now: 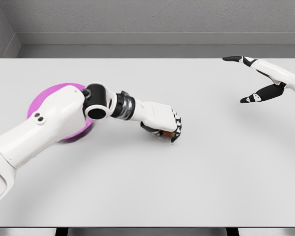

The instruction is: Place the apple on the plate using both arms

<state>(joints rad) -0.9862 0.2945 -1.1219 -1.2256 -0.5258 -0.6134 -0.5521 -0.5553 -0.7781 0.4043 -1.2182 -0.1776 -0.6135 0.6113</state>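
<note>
Head view of a white table [147,187] set against grey walls. The left arm crosses the table from the lower left, its forearm lying over a magenta plate [49,96], so that only the plate's upper left arc and a sliver of its lower edge are seen. The left hand [163,123] is lowered to the table just right of the plate, near the middle of the surface, with its fingers [176,127] curled downward around a small object. A reddish-brown patch shows beneath the palm; this appears to be the apple [165,132], although the hand hides most of it. The apple rests on the table, clear of the plate. The right hand [265,81] is raised at the far right edge, well apart from the apple, with its dark-tipped fingers spread and nothing in its grasp.
</note>
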